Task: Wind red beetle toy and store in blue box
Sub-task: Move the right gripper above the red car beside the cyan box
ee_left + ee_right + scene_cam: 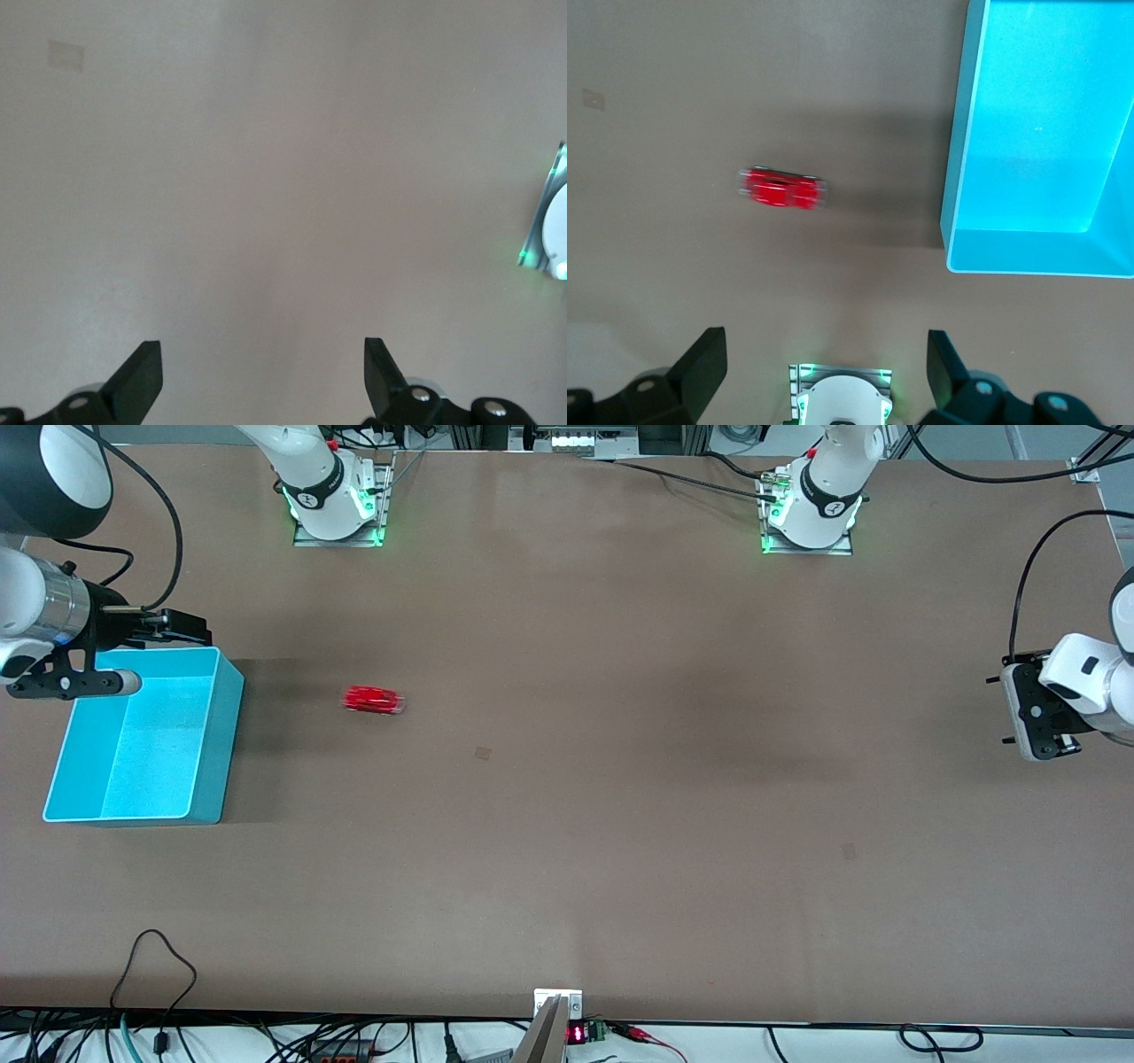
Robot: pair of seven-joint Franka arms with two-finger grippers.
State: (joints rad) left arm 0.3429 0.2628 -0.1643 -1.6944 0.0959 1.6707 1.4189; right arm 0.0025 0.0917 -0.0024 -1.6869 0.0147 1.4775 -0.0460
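Observation:
The red beetle toy lies on the bare brown table, beside the blue box and toward the left arm's end from it. It also shows in the right wrist view. The box's floor holds nothing, and the box also shows in the right wrist view. My right gripper hangs over the box's corner nearest the arm bases, open and empty. My left gripper is moving over the table's edge at the left arm's end, open and empty.
The right arm's base and the left arm's base stand along the table's edge farthest from the front camera. Small faint patches mark the tabletop. Cables run along the front edge.

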